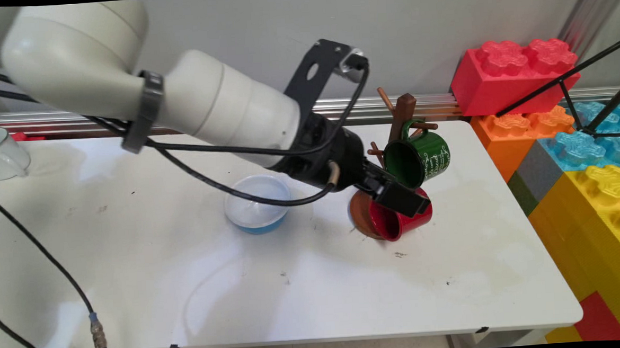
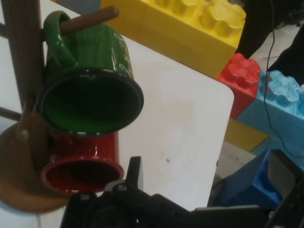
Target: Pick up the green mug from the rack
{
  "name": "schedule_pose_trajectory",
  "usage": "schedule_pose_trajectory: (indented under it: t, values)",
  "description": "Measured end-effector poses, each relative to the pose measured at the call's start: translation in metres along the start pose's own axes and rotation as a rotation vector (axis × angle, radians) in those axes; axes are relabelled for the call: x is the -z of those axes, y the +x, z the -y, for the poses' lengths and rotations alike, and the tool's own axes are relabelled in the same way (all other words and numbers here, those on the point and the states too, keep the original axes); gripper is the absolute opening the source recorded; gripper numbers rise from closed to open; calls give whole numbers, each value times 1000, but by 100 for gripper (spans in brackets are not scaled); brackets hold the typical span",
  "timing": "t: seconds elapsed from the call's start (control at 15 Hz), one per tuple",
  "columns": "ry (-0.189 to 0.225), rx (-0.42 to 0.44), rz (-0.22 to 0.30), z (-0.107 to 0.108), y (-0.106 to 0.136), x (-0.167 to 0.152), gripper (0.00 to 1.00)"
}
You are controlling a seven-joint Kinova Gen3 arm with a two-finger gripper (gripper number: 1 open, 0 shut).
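Observation:
A wooden mug tree (image 1: 403, 117) stands at the table's back right on a round base (image 1: 361, 212). On an upper peg hangs a green mug (image 1: 420, 160), its mouth facing down and left. Below it a red mug (image 1: 400, 223) lies on its side against the base; whether it hangs on a peg is hidden. My gripper (image 1: 404, 201) is just over the red mug, beside the green one. In the hand view the gripper (image 2: 209, 173) is open with nothing between its fingers; the red mug (image 2: 83, 166) and green mug (image 2: 90, 95) sit left of the left finger (image 2: 135, 172).
A blue bowl (image 1: 257, 203) with a white inside sits left of the mug tree, under the arm's cables. A white mug (image 1: 4, 153) stands at the far left edge. Big toy bricks, red (image 1: 514, 73), orange, blue and yellow (image 1: 603, 206), are stacked past the table's right edge.

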Motion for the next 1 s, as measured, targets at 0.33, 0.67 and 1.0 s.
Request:
schedule_pose_trajectory:
  t: [0.33,0.67,1.0]
  values:
    - [6,39,-16,5,8,-24,100]
    - [13,66,-32,11,12,-40,100]
    - [15,99,-51,17,17,-55,100]
